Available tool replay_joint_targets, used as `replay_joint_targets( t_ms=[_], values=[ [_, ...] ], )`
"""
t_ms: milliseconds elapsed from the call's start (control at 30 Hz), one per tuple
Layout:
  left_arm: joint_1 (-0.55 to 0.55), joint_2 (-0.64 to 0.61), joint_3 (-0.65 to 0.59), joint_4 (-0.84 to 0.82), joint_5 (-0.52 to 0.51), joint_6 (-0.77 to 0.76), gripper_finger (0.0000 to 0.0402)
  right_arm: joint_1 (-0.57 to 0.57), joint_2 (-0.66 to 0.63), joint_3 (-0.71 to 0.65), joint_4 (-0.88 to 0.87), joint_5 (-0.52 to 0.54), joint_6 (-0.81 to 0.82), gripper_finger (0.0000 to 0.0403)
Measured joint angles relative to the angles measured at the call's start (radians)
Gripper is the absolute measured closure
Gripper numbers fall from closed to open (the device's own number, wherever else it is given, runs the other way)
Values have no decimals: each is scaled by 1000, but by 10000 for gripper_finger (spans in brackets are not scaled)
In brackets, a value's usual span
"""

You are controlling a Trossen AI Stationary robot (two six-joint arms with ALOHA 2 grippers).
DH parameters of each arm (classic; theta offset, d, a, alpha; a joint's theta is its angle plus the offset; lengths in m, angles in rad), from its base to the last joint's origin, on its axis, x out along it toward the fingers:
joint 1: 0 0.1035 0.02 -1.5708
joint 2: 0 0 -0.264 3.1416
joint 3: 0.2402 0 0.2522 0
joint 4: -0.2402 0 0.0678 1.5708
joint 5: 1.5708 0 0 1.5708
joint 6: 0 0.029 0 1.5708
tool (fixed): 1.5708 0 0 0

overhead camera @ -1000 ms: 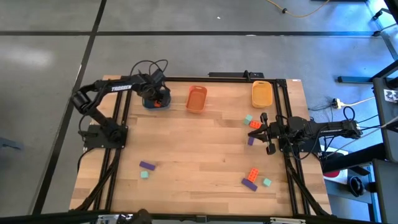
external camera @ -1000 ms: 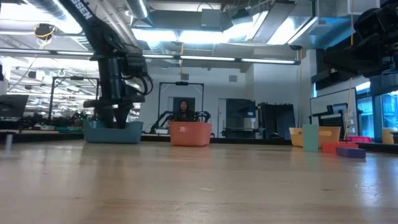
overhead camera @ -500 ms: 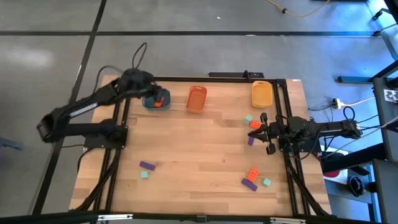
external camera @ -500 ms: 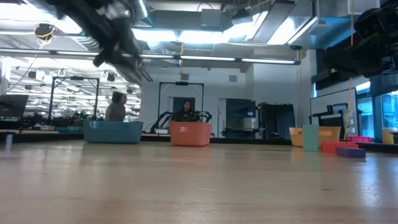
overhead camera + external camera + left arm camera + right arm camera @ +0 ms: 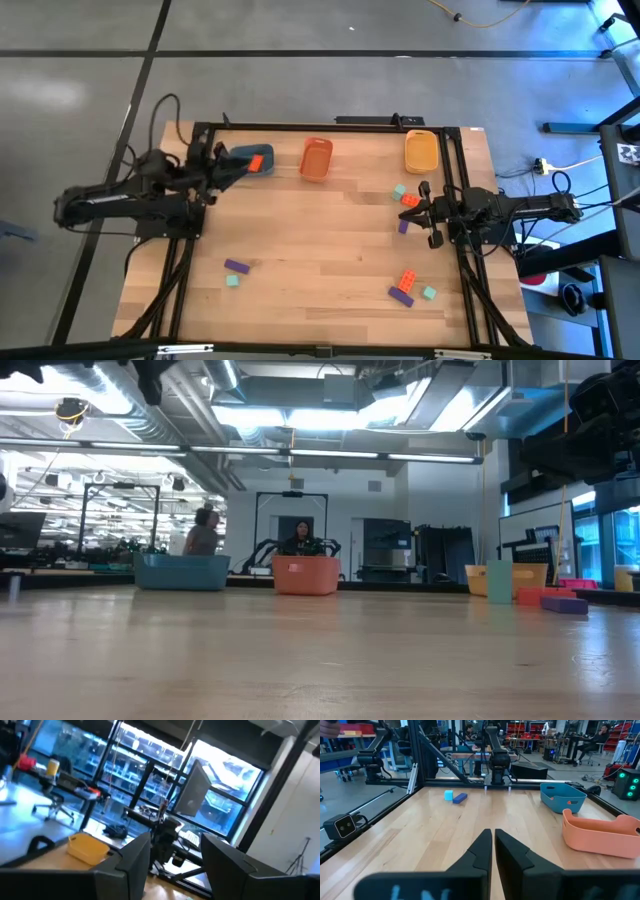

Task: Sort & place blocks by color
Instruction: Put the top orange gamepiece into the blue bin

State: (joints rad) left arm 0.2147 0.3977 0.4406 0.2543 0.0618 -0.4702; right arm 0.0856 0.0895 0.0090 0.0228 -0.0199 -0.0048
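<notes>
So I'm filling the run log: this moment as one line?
left tool: open, empty, beside blue-grey tray | orange-red brick: in tray | right tool: shut, parked right | loose blocks: unsorted

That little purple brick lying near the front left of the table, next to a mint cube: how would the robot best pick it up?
Probably from straight above, fingers closing across the narrow width of the purple brick at its middle. It lies flat and oblong on the table, so the long sides offer two parallel faces. The mint cube sits close on the near side, so the fingers should drop in carefully there. The left gripper is nearest.
</notes>
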Motion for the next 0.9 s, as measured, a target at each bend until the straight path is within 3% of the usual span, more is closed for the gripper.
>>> replay_joint_targets(
  t_ms=[300,433,733,800,900],
  values=[
    [1,-39,-1,-46,-107,-16,234,0,0,0,0,0,0,377],
    [1,-40,-1,-42,-94,-95,234,0,0,0,0,0,0,377],
    [0,-36,-1,-41,-43,-104,234,0,0,0,9,1,-35,377],
    [0,-36,-1,-41,-39,-104,234,0,0,0,50,0,-77,377],
    [0,-36,-1,-41,-23,-95,234,0,0,0,165,-13,12,377]
  ],
)
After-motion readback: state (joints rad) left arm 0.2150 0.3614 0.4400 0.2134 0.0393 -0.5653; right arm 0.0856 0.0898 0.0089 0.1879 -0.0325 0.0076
